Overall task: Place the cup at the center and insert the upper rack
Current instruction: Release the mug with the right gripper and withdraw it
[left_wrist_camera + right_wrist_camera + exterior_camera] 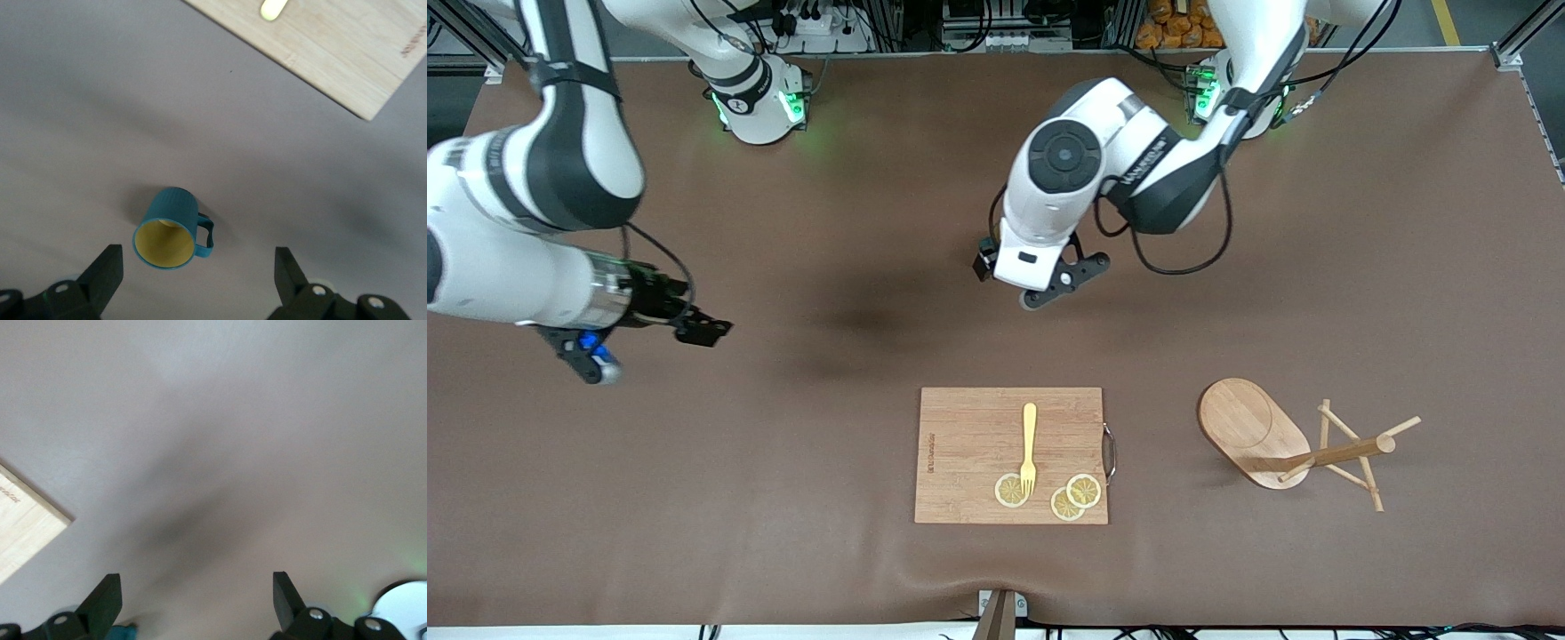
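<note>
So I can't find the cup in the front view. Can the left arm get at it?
Probably yes. The cup stands upright on bare table under the open left end effector, with nothing beside it.

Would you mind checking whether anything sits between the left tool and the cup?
Nothing visible does. In the left wrist view the cup stands upright on bare table, below the open left tool and nearer one finger; the cutting board lies well clear.

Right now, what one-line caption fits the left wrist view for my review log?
Open left gripper hovers over the upright dark teal mug with yellowish inside on the brown table, beside the rectangular wooden cutting board.
</note>
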You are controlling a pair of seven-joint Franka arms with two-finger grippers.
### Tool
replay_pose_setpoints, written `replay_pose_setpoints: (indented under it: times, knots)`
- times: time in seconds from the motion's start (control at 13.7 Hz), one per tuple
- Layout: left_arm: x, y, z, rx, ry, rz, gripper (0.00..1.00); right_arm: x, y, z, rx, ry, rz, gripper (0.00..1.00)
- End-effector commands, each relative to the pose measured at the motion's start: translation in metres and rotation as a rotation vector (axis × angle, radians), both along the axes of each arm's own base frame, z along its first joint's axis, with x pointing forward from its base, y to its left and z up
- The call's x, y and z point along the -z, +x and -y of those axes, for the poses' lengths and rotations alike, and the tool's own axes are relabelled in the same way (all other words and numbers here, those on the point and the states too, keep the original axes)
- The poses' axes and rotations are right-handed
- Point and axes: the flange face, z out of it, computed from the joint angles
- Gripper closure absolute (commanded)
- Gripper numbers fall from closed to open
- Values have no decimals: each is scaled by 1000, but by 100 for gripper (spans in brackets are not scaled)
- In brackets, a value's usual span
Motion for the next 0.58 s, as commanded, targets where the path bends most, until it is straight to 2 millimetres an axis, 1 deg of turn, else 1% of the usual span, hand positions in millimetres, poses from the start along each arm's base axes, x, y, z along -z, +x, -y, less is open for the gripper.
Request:
replay_pose_setpoints:
  times: [0.0, 0.15, 0.22, 0.29, 0.37, 0.51]
  knots:
    - [17, -13, 25, -77, 43, 24, 0, -23, -5, 30, -109, 14, 21, 0]
    - [29, -26, 41, -122, 78, 44, 0, -38, -10, 53, -193, -12, 48, 0]
    - [36, -38, 52, -113, 105, 62, 0, -44, -13, 68, -262, -21, 60, 0]
    - [40, -49, 61, -94, 130, 94, 0, -51, -15, 84, -323, -3, 81, 0]
    - [47, -61, 72, -61, 157, 128, 0, -53, -16, 94, -377, 7, 94, 0]
    - [58, -94, 98, -15, 195, 181, 0, -72, -22, 112, -474, 24, 142, 0]
